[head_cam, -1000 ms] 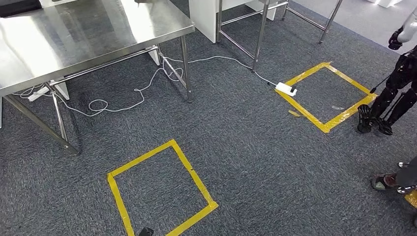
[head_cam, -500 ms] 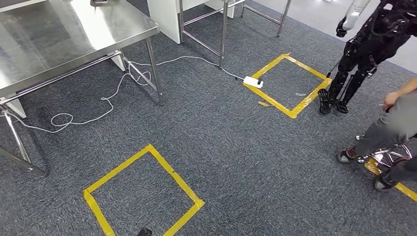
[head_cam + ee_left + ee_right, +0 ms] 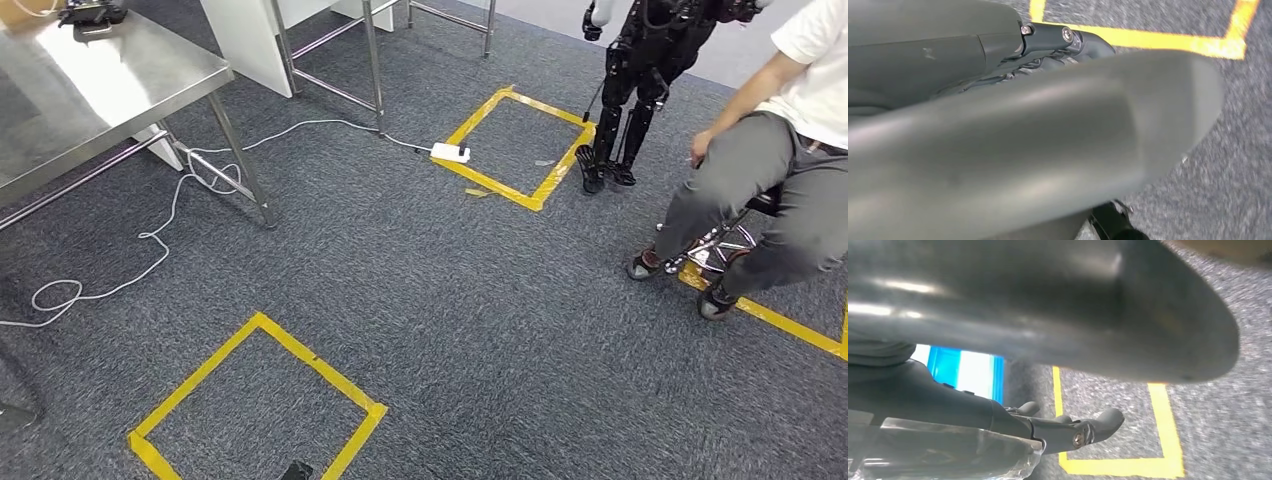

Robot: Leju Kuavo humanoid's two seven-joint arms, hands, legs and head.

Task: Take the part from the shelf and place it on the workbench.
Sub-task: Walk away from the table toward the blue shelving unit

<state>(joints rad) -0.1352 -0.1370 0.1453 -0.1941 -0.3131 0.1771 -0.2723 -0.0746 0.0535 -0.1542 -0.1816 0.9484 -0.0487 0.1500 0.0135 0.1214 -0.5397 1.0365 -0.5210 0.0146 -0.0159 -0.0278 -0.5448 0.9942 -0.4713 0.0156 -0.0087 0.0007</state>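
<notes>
- The part: a clear, glossy piece (image 3: 953, 452) lies right against the dark fingers (image 3: 1098, 422) of the right hand (image 3: 1038, 310) in the right wrist view. It may be the part, but I cannot tell this for sure.
- I also cannot tell if the right hand grips this clear piece or is only beside it. The fingers that show are stretched out over the carpet.
- The left hand (image 3: 1008, 145) hangs over the grey carpet (image 3: 480, 300). Its thick thumb hides most of its fingers, so I cannot tell if it is open or closed.
- The steel bench (image 3: 110, 95) stands at the far left in the head view, with a dark object (image 3: 92, 12) on its far corner.
- A white cable (image 3: 170, 215) runs on the carpet under the bench, to a white power strip (image 3: 450, 153).
- The power strip touches the edge of a yellow tape square (image 3: 520, 145). A second tape square (image 3: 255, 400) is nearer, well apart from the first.
- A black humanoid robot (image 3: 640, 70) stands just beside the far square.
- A person (image 3: 770, 170) sits on a stool at the right.
</notes>
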